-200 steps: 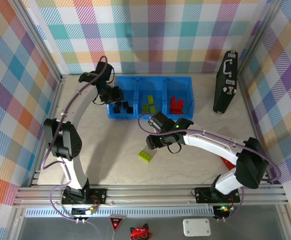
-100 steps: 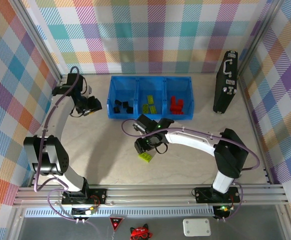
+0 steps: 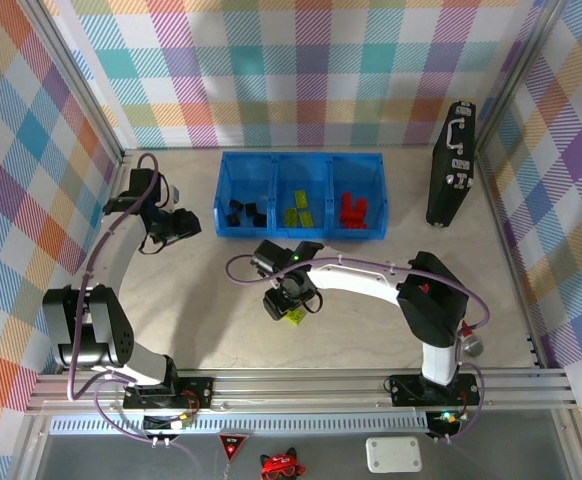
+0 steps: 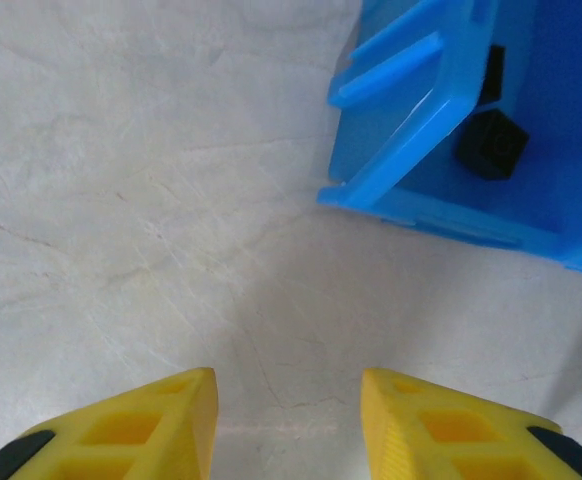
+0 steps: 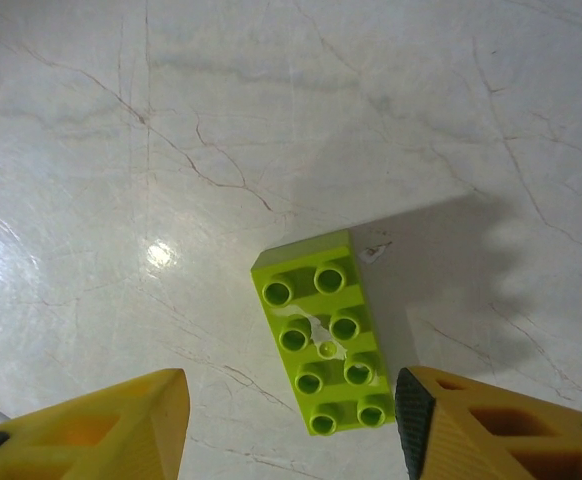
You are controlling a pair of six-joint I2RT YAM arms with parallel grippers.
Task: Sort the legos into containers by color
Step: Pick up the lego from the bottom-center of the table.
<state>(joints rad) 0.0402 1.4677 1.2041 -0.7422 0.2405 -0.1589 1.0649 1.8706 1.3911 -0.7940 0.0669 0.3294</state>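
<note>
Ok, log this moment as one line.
left gripper: open, empty, beside bin | right gripper: open, over lime-green lego on table | bin: black legos left, green legos middle, red legos right

Glossy plastic brick [image 5: 323, 344], marbled table [image 5: 271, 120]

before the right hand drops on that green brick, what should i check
1. Right hand open and empty: ok.
2. Lime-green brick lies between its fingers, studs up, alone on the table: ok.
3. Fingers square to the brick's long sides: not ok, the brick lies a little skewed.
4. Height left above the brick: cannot tell.
5. Middle compartment already holds green bricks, with room left: ok.
6. Left hand open, beside the left end of the bin, well away from the brick: ok.
</note>
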